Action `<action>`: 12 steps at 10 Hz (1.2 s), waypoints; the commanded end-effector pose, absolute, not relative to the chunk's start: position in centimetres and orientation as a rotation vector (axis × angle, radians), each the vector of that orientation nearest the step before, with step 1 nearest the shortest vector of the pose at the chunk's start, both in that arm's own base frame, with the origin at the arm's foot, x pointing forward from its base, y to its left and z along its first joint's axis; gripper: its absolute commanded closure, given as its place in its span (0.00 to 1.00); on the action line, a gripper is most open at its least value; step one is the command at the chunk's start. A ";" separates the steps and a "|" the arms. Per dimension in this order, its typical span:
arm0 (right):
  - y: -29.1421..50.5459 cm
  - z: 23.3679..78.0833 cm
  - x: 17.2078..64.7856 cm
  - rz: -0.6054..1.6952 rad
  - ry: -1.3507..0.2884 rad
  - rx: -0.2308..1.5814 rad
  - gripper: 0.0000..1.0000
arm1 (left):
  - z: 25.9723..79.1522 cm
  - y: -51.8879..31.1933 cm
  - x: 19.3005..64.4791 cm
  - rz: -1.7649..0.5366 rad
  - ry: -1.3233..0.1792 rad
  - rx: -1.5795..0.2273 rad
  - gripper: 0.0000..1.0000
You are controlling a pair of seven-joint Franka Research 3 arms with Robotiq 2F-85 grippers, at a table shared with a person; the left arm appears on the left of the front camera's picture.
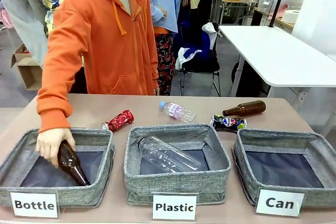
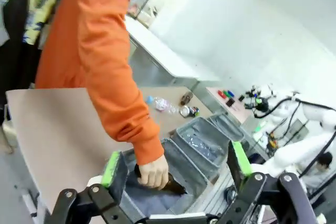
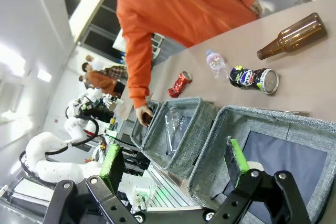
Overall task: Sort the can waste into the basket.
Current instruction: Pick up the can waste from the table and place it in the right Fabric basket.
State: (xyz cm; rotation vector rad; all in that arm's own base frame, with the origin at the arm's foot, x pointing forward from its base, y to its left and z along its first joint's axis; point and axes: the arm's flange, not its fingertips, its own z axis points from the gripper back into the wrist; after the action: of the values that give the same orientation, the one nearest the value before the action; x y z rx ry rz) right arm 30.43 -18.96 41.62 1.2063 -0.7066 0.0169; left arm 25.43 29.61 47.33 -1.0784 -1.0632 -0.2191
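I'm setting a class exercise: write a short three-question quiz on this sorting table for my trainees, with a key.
1. Fill in: the red can and the blue can lie on the ___, outside the Can basket.
2. True or false: the Can basket holds a bottle.
3. The person's hand grips: A a brown bottle, B a clear bottle, C a can.
Key: 1 table; 2 false; 3 A.

Three grey baskets (image 1: 31, 153) (image 1: 173, 184) (image 1: 247, 177), two crushed cans (image 1: 119, 120) (image 1: 228, 123), two brown bottles (image 1: 71, 163) (image 1: 245, 109), two plastic bottles (image 1: 177, 110) (image 1: 165, 155)
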 end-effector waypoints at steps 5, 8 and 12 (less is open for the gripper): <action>-19.0 41.8 30.6 0.036 -0.742 1.214 0.00 | 48.1 25.8 27.1 -0.312 -1.058 -1.010 0.00; -19.0 41.8 30.6 0.036 -0.742 1.214 0.00 | 50.3 16.1 35.2 -0.482 -0.708 -0.824 0.00; -19.0 41.8 30.6 0.036 -0.742 1.214 0.00 | 49.2 0.8 48.0 -0.593 -0.319 -0.463 0.00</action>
State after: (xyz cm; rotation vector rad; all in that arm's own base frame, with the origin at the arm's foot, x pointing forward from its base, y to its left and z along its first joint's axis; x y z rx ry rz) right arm 30.45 -18.93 41.65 1.2064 -0.7067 0.0186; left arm 45.23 0.61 49.78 -0.5344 -0.4659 -0.5692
